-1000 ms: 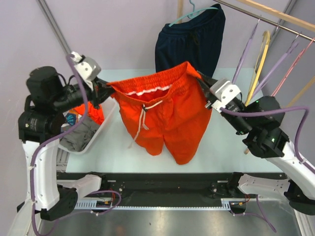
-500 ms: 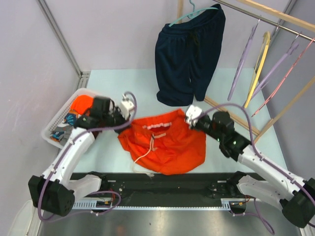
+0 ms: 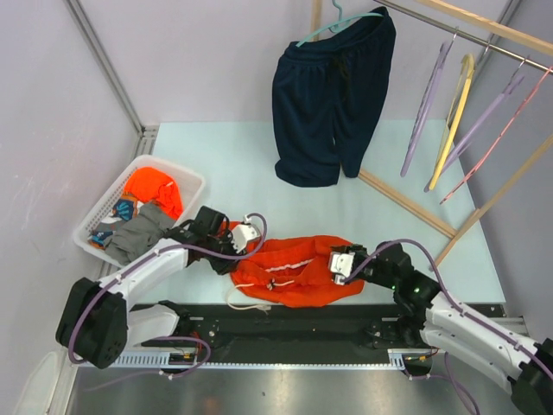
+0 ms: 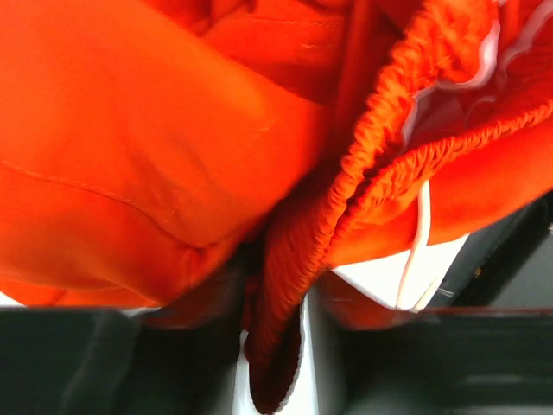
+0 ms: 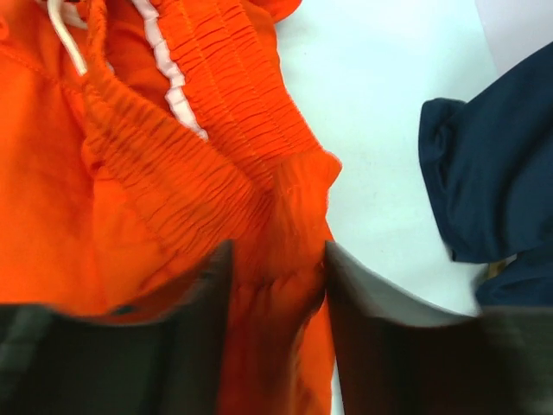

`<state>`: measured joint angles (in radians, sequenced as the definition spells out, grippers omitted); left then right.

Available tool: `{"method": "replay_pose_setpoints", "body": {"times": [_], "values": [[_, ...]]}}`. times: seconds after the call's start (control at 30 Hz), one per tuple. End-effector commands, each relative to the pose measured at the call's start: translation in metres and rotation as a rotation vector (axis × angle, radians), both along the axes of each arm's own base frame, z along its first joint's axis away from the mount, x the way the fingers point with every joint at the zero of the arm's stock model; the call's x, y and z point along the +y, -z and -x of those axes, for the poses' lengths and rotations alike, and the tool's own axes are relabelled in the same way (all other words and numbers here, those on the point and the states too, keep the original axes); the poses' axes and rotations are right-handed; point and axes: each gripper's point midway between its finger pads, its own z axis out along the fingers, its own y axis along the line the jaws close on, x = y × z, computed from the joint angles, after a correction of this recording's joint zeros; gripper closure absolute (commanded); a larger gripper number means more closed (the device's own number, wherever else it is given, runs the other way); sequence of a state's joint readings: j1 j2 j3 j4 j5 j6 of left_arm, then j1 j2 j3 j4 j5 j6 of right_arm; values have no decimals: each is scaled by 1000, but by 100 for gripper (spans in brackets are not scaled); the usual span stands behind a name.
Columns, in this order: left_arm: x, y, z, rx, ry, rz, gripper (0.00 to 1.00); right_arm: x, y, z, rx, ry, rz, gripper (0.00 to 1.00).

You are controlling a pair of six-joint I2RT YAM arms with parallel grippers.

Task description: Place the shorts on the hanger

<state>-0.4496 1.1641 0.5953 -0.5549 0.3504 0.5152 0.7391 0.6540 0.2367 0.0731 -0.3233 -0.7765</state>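
The orange shorts (image 3: pixel 294 268) lie crumpled on the table near its front edge, waistband and white drawstring facing up. My left gripper (image 3: pixel 244 235) sits at the waistband's left end. In the left wrist view the gathered waistband (image 4: pixel 285 285) hangs loose between its parted jaws (image 4: pixel 276 346), with table showing beside it. My right gripper (image 3: pixel 340 262) sits at the right end, jaws (image 5: pixel 276 320) wide apart with orange cloth (image 5: pixel 130 173) lying between them. The lavender hanger (image 3: pixel 428 95) hangs on the rail at the back right, far from both grippers.
Navy shorts (image 3: pixel 333 86) hang on a teal hanger (image 3: pixel 333 22) at the back. A yellow hanger (image 3: pixel 455 112) and a pink one (image 3: pixel 510 121) hang on the same rail. A white basket (image 3: pixel 186 177) of clothes stands at the left. A wooden bar (image 3: pixel 406 203) crosses the table's right side.
Both arms have come down from holding the shorts stretched in the air. The shorts now lie on the table and both grippers' jaws have parted from the waistband.
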Motion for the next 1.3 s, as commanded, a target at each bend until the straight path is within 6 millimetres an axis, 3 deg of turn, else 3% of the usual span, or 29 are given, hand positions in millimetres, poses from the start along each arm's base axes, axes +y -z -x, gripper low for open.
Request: {"method": "replay_pose_setpoints", "body": {"times": [0.0,0.1,0.13,0.17,0.2,0.23,0.33,0.37,0.4,0.43,0.47,0.5,0.53,0.57,0.67,0.7,0.77,0.83,0.87,1.03,1.2,1.27], "values": [[-11,-44,-5,-86,110,54,55,4,-53,9,-94,-65,-27,36],[-20,-89,-2,-145,137,133,34,3,-81,26,-85,-101,-32,17],[-23,-108,-2,-186,138,166,29,4,-111,30,-104,-107,-66,14],[-26,-123,-1,-203,139,194,25,4,-125,35,-108,-111,-71,12],[-29,-149,-3,-239,127,226,23,4,-123,47,-72,-147,-30,7],[-32,-165,-4,-262,125,252,22,3,-158,54,-109,-163,-67,5],[-44,-226,-14,-347,101,353,19,1,-184,69,-60,-167,-68,4],[-49,-238,-19,-350,92,378,17,-3,-206,75,-40,-162,-97,3],[-56,-267,-26,-396,76,434,16,-3,-220,78,-29,-158,-125,3],[-59,-279,-32,-411,66,457,15,1,-227,77,-8,-148,-135,3],[-65,-284,-40,-403,61,471,15,-2,-253,78,-4,-134,-201,3],[-71,-302,-43,-423,66,513,15,-3,-266,74,2,-110,-239,3],[-75,-307,-46,-421,68,528,15,-5,-277,59,11,-37,-269,3],[-80,-310,-51,-416,64,541,15,-9,-311,55,-12,-7,-350,5],[-86,-315,-53,-390,51,580,15,-17,-360,29,-2,139,-511,8],[-88,-314,-53,-382,47,592,14,-26,-385,26,16,189,-615,10],[-88,-314,-52,-379,45,603,14,-55,-411,-2,-13,392,-739,13],[-87,-313,-50,-383,39,606,14,-81,-429,-17,23,558,-878,11],[-86,-313,-50,-388,38,606,14,-98,-433,-24,23,634,-923,10],[-74,-328,-54,-498,27,568,12,-131,-448,-30,100,775,-1148,10],[-66,-349,-53,-585,19,559,11,-166,-431,-58,153,1046,-1210,17],[-64,-350,-51,-591,18,562,10,-165,-424,-69,174,1075,-1206,21]]}}
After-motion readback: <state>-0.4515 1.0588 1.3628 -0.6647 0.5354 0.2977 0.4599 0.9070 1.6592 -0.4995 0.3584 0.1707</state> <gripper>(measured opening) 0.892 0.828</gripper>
